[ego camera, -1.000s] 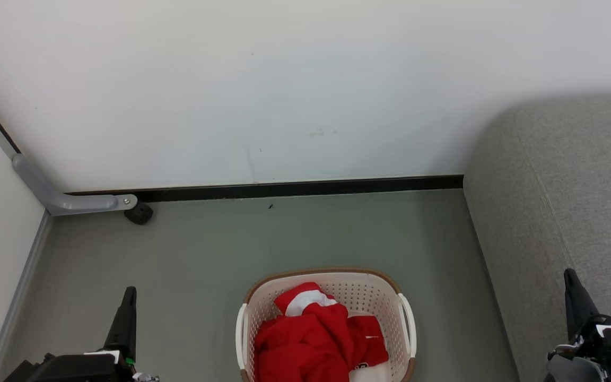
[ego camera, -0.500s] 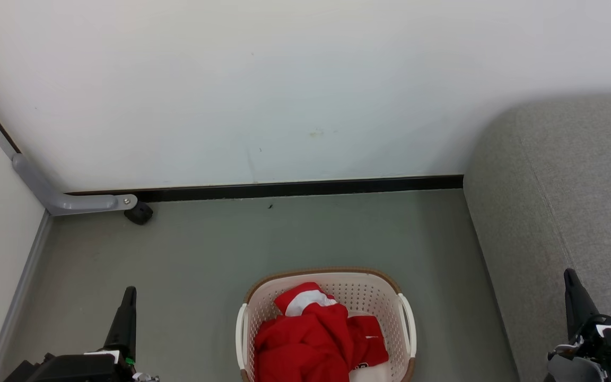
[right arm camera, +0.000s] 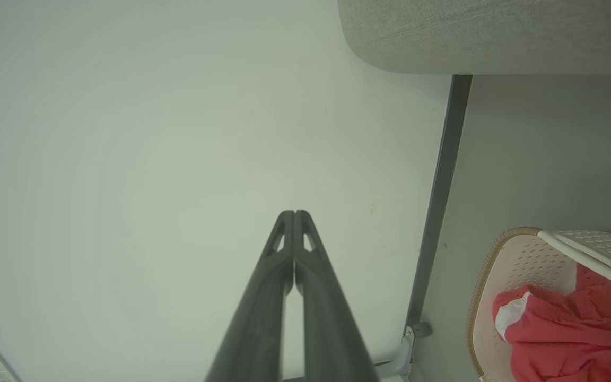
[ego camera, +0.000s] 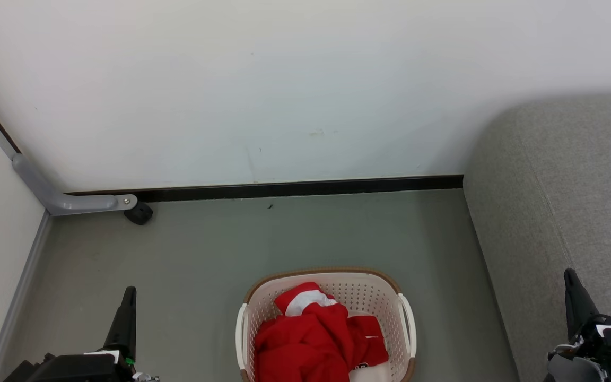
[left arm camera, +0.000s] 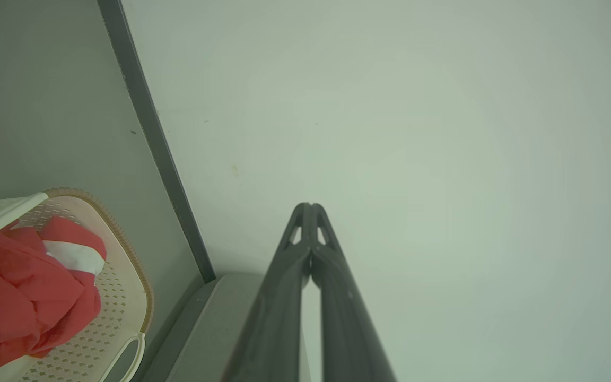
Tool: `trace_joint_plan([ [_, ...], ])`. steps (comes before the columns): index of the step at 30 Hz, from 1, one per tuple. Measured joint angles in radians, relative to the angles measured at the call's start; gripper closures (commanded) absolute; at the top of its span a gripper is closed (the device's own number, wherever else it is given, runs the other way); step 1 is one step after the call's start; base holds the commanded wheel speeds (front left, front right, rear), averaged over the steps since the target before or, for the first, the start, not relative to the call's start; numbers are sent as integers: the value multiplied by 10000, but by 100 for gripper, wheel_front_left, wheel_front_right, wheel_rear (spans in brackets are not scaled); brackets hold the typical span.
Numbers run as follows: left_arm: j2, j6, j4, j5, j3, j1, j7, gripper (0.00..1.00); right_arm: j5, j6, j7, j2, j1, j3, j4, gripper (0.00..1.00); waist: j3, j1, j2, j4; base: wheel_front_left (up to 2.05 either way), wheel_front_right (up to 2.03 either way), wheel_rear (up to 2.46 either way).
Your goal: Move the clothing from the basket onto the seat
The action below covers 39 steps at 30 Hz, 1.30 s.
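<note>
Some crumpled red garments [ego camera: 313, 339] fill the perforated oval basket [ego camera: 370, 295] beside the grey fabric sofa [ego camera: 576, 185]; left gripper [left arm camera: 310, 208] and right gripper [right arm camera: 294, 214] jaws pressed together.

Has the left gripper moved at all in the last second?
No. The left gripper sits at the same distance from the basket rim and the black baseboard as before.
</note>
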Motion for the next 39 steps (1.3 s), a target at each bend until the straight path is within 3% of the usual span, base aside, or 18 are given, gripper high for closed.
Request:
trace_joint_plan([
  [9, -86, 4, 366, -2, -42, 291, -2, 100, 2, -19, -13, 132, 281, 38, 387, 100, 0, 0, 0, 0, 0, 0, 0],
  [10, -119, 4, 487, -2, -50, 384, -2, 0, 2, -19, -13, 182, 386, 48, 506, 0, 0, 0, 0, 0, 0, 0, 0],
  [25, -155, 4, 560, -2, -385, 537, -407, 0, -54, -21, -474, 228, 550, 481, 525, 0, -104, 0, 0, -19, 0, 0, 0],
  [39, -151, 4, 527, 94, -702, 565, -897, 0, -1012, -21, -991, 217, 567, 794, 360, 0, -216, -1, 0, -44, 0, 0, 0],
])
